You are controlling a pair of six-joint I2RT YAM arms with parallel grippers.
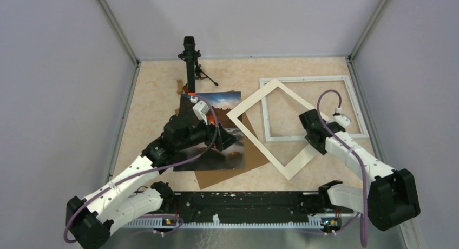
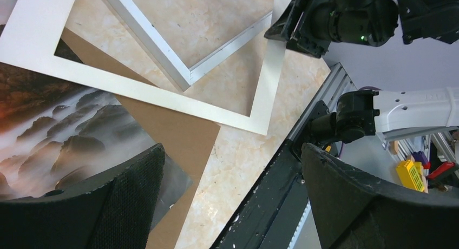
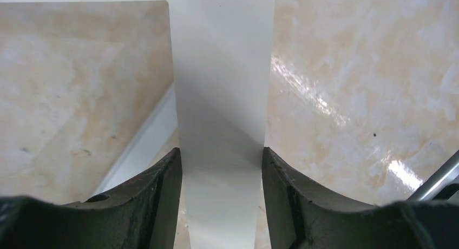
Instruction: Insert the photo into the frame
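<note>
Top external view: photo (image 1: 224, 103) lies face up left of table (image 1: 157, 97) centre on brown cardboard (image 1: 227, 176), partly under the left arm. Left gripper (image 2: 233, 195) hangs over the print's right side, fingers spread wide, holding nothing. Frame (image 1: 303, 79) lies flat at far right. White mat (image 1: 253, 100) lies skewed across its near-left corner. Right gripper (image 3: 222, 195) is closed on a mat rail, fingers pressing both edges.

Probably a robotics lab: grey enclosure walls (image 1: 54, 70), aluminium rail (image 1: 216, 221), marbled tabletop (image 1: 157, 92), camera tripod (image 1: 190, 62).
</note>
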